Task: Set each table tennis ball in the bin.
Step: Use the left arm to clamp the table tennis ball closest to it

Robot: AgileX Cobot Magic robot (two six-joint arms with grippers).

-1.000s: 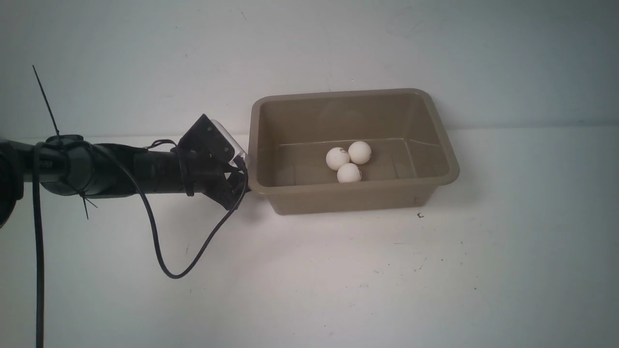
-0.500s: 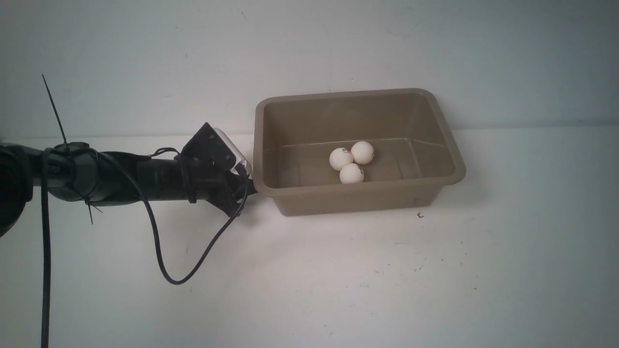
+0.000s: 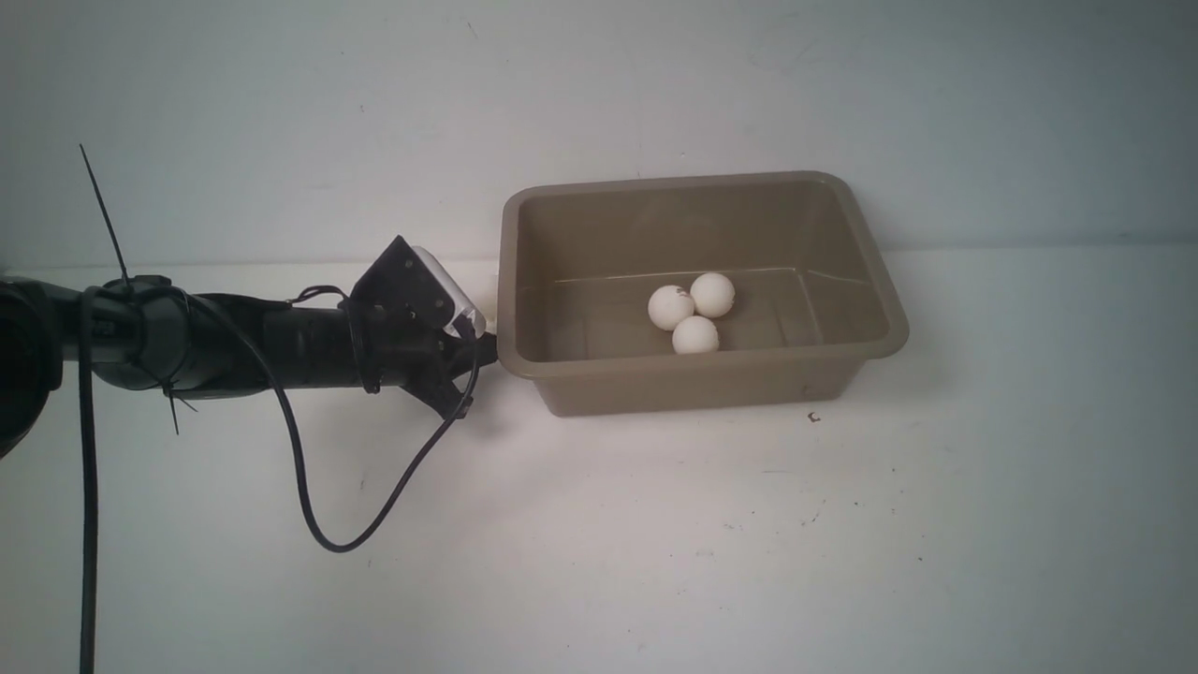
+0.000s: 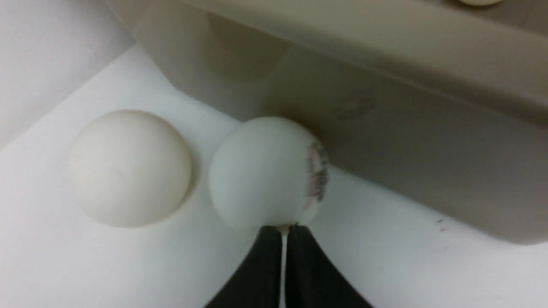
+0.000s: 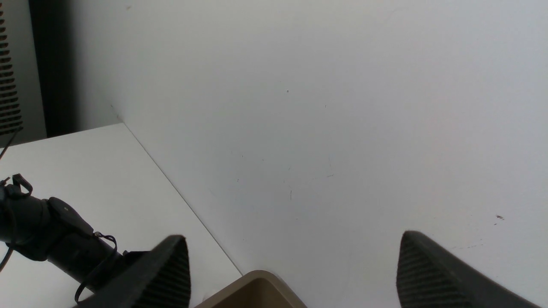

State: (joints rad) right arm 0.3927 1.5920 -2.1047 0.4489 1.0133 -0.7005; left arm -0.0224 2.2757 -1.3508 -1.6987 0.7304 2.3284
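Left fingers (image 4: 263, 269) closed on nothing, tips touching the marked ball (image 4: 265, 171) – print smudged, unreadable – lying with a second ball (image 4: 128, 167) on the surface (image 3: 655, 524) by the bin (image 3: 702, 386), long axis left-right, three balls (image 3: 695, 334) inside; right fingers (image 5: 167, 273) spread, empty

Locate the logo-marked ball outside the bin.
Left wrist view: the logo-marked ball lies on the table by the bin's left outer wall, just off the shut left gripper, a second ball alongside.

The bin (image 3: 702, 388) looks like smooth taupe plastic with a faint sheen, while the table tennis balls (image 3: 694, 334) are matt white. The table (image 3: 655, 543) is smooth, matt white and lightly scuffed, and the right gripper (image 5: 293, 265) has black, finely ribbed pads (image 5: 169, 273).
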